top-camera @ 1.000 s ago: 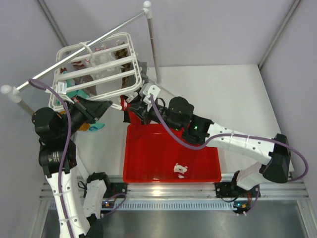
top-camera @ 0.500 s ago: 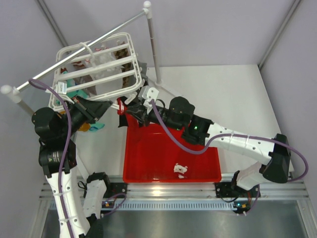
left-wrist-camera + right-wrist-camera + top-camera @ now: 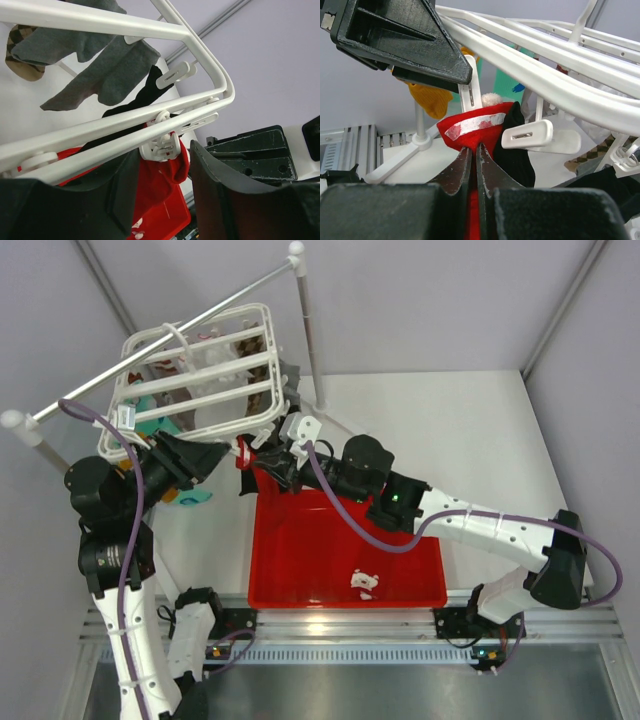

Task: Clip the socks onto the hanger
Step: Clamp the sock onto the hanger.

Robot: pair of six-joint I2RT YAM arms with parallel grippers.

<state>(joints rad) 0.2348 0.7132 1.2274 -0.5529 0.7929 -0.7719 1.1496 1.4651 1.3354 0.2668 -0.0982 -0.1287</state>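
Up at the near right corner of the hanger [image 3: 200, 374], we find a red sock [image 3: 480, 127] held with its top edge against the foot of a white clip [image 3: 162, 145]. The right gripper [image 3: 472, 155] has its fingers pressed together on that sock just below the edge, and the fabric bunches above them. The left gripper [image 3: 165, 160] reaches in from the left with its fingers apart, one on either side of the same clip. They do not squeeze it. A black sock [image 3: 132, 107] hangs just beside the red one. Farther along the frame we see grey socks [image 3: 95, 75], a teal sock [image 3: 507, 80] and an orange-yellow sock [image 3: 430, 100] dangling. The hanger hooks over a metal rail [image 3: 230, 294] at the far left of the table [image 3: 450, 420]. Below the right arm sits a red bin [image 3: 300, 540], with a small white item [image 3: 363, 582] lying by its near wall.
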